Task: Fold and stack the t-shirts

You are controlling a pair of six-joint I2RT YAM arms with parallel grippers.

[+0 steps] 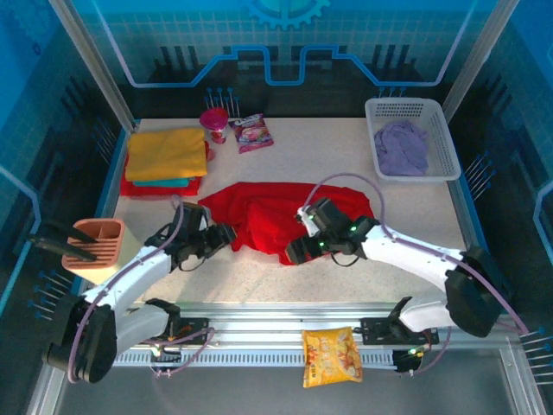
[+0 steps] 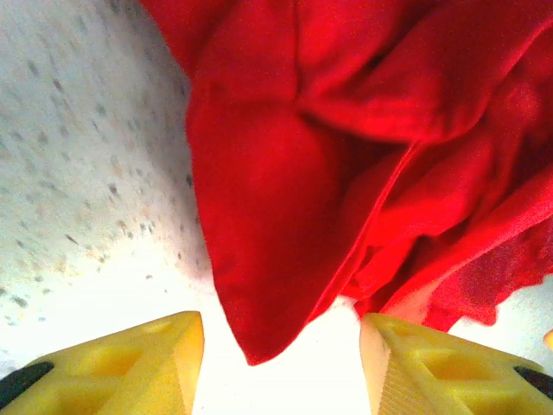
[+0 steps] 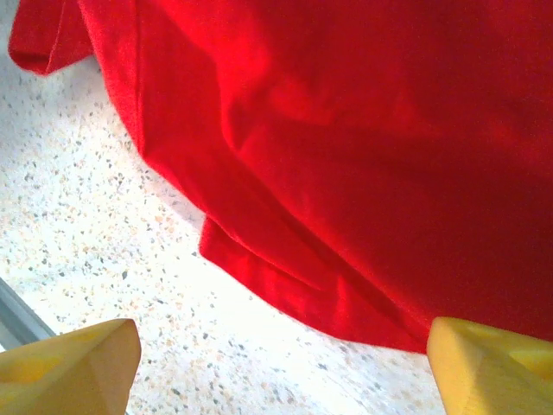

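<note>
Three folded t-shirts (image 1: 164, 154), yellow over teal over red, lie stacked at upper left. At centre, the left gripper (image 2: 281, 346) stands partly open astride a drooping corner of the crumpled red t-shirt (image 1: 268, 212), not pinching it. The cloth looks light and limp, and is probably best taken at a hem corner. Right of centre, the right gripper (image 3: 281, 350) gapes wide, just short of the hem. A lilac t-shirt (image 1: 402, 147) fills the basket (image 1: 449, 151) at upper right.
</note>
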